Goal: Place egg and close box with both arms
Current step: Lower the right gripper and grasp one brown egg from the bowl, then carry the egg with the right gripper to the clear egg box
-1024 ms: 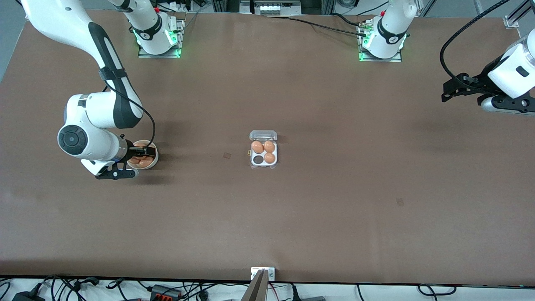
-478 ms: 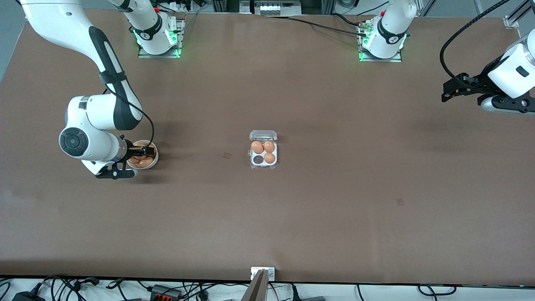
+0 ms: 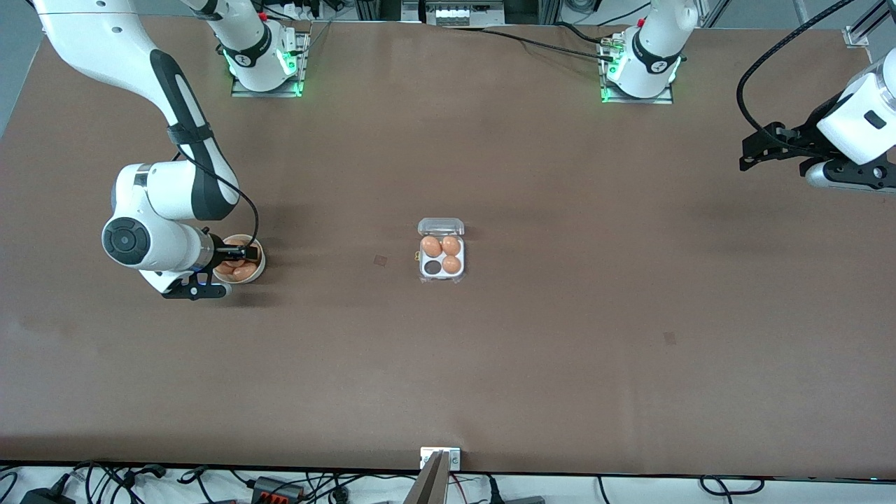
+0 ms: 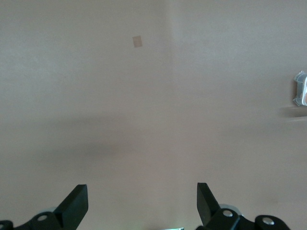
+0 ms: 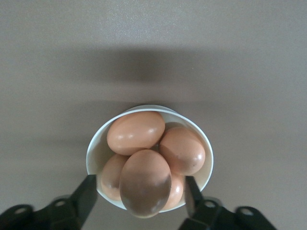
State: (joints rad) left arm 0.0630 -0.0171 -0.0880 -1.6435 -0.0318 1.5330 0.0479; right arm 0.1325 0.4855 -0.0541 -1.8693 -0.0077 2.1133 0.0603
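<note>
The right gripper (image 5: 136,196) has crept slightly toward the box's side of the bowl (image 5: 96,148) over the last second and seems a touch lower. In its wrist view one egg (image 5: 145,183) sits between its fingers (image 5: 85,197), riding above the other eggs in the bowl. The fingers appear to be closing on this egg, not yet pinching it — though their tips are hidden by the bowl and the egg, so this is a judgement rather than plainly seen.

This suggests the pick is still under way, and the lift out of the bowl is yet to begin. What remains is to grip the egg, lift it and carry it across the counter (image 3: 560,364).

The box (image 3: 442,256) lies well apart from this gripper, toward the middle of the counter, lid laid open. It holds three eggs, with one dark cell empty.

The left gripper (image 4: 139,206) waits with fingers spread wide — high over bare counter at its own arm's end, holding nothing.
</note>
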